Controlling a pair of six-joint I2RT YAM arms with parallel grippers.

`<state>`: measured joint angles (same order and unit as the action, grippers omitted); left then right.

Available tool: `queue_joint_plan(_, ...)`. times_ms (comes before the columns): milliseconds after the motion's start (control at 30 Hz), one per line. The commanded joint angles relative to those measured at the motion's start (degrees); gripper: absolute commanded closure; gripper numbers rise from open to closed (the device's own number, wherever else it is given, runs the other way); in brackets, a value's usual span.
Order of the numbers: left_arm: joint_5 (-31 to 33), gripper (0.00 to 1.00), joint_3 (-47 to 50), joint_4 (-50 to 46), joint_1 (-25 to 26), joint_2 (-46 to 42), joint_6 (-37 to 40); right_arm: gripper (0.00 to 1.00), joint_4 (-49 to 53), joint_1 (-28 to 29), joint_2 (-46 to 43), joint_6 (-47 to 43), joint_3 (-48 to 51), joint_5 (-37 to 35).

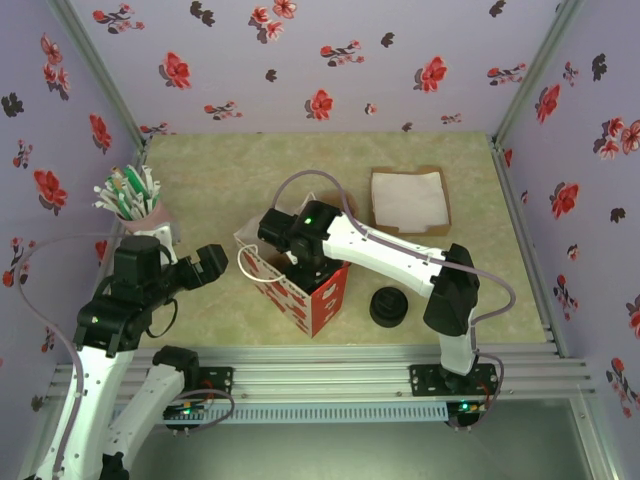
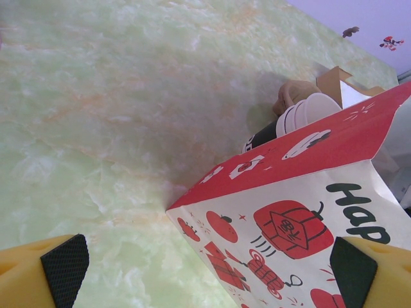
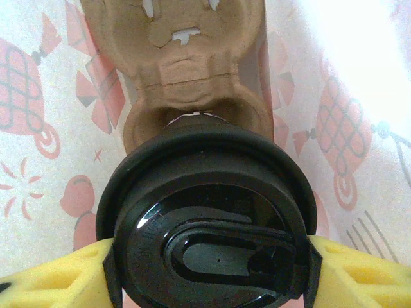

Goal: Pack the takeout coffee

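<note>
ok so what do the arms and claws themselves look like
The left arm and right arm are white shells with black joints, each trailed by a thin pale looping cable; small green lights glow on the right arm and both bases. The left claw has yellow fingers with black pads; the right claw has the same yellow fingers.

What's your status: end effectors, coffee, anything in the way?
Left end effector open, facing the paper bag. Right end effector shut on the takeout coffee, inside the bag above the pulp carrier. Nothing seen in the way.
</note>
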<state>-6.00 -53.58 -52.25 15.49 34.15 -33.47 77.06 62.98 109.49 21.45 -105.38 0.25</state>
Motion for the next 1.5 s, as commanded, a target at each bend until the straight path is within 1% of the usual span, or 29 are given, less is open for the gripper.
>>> queue_joint_plan(0, 0.74, 0.01, -0.22, 1.1, 0.28, -0.22, 0.97, 0.34, -0.17, -0.48, -1.4, 0.43, 1.2, 0.72)
queue_joint_plan(1467, 0.81, 0.01, -0.21, 1.1, 0.33, -0.23, 0.92, 0.34, -4.14, -1.58, -1.33, 0.43, 6.88, 2.64)
